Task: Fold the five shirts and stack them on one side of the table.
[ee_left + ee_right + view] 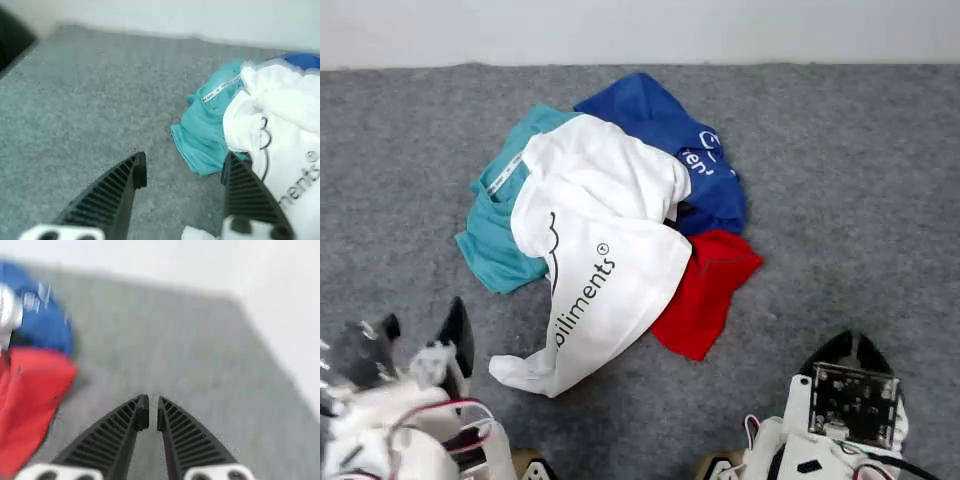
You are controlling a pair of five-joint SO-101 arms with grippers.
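left end effector (pixel 185 167) apart, empty | right end effector (pixel 151 407) together, empty | risk: white shirt (pixel 285 110) just ahead overlapped teal shirt (pixel 205 135); a pinch could drag both

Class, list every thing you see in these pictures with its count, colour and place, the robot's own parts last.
white shirt: 1, white with dark print, top of the crumpled pile
teal shirt: 1, teal, under it, left arm's side
blue shirt: 1, blue, pile's far side
red shirt: 1, red, right arm's side
table: 1, grey
left gripper: 1, black, open, near edge
right gripper: 1, black, shut, near edge
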